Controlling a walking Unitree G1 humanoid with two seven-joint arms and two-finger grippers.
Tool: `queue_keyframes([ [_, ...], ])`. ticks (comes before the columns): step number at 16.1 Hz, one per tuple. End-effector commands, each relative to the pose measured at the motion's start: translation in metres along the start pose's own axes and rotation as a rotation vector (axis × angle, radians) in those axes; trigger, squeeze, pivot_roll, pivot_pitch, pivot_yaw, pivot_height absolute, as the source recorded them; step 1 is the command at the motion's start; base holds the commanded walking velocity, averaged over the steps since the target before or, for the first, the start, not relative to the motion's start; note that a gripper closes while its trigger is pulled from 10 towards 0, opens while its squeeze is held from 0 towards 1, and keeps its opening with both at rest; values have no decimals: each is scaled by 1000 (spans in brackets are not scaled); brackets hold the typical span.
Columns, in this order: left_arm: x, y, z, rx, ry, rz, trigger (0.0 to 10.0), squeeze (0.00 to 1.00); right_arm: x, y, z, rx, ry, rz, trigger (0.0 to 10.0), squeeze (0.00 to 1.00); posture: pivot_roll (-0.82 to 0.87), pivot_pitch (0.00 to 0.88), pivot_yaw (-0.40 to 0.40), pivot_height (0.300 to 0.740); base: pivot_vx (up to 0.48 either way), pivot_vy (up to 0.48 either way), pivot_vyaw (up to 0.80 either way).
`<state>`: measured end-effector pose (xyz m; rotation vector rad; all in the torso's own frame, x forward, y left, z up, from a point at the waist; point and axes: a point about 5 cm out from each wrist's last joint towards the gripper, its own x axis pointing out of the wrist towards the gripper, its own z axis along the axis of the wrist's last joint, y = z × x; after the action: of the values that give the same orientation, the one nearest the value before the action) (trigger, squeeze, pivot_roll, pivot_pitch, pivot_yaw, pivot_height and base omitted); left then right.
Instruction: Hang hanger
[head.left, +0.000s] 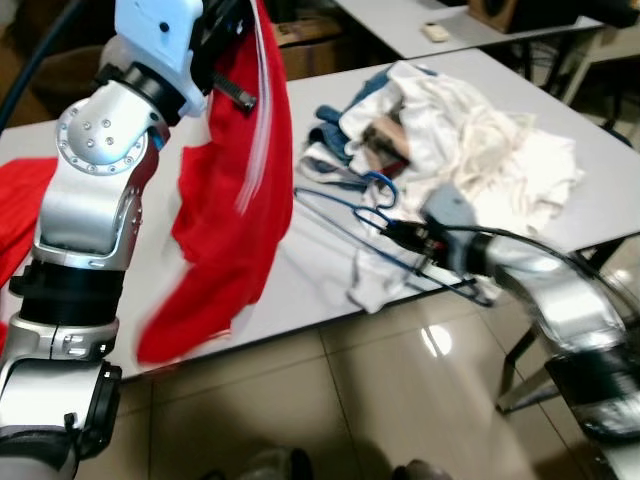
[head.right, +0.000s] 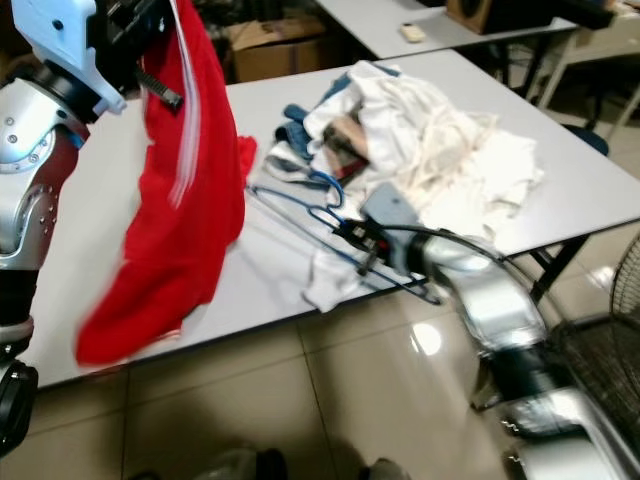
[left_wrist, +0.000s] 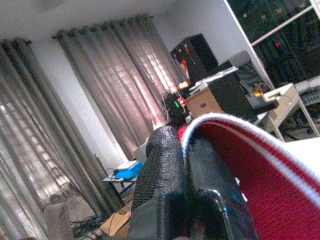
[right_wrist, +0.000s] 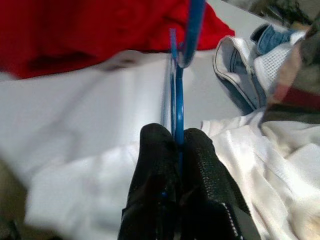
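Pale grey tabletop (head.left: 600, 180) carries a heap of white laundry (head.left: 480, 160) beside a thin blue wire hanger (head.left: 350, 205), held up near the front edge. The right end effector (right_wrist: 177, 145) is clamped on its wire, white cloth behind the frame. The left end effector (left_wrist: 182, 165), raised high, pinches a red garment (head.left: 225, 220), blurred at its hem.

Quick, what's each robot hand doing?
Left gripper: closed, holding the red garment.
Right gripper: closed on the blue hanger.
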<state>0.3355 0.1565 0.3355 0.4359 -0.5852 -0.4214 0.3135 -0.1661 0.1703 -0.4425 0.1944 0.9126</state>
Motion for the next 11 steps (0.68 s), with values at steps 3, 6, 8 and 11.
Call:
queue_keyframes([
  [3, 12, 8, -9, 55, 99, 25, 0, 0, -60, 8, 29, -121, 12, 135, 10000, 0, -162, 45, 148, 740, 0, 0, 0],
  [6, 17, 10, -18, 58, 164, 61, 0, 0, -98, 15, 43, -108, 7, 121, 10000, 0, -171, 46, 159, 740, 0, 0, 0],
  [8, 20, -3, -34, 102, 255, -39, 0, 0, -108, 41, 53, -44, -62, 192, 10000, 0, -181, 49, 176, 740, 0, 0, 0],
  [11, 13, -30, -56, 79, 370, -232, 0, 0, -94, 46, 59, 4, -143, 98, 10000, 0, -189, 52, 189, 740, 0, 0, 0],
])
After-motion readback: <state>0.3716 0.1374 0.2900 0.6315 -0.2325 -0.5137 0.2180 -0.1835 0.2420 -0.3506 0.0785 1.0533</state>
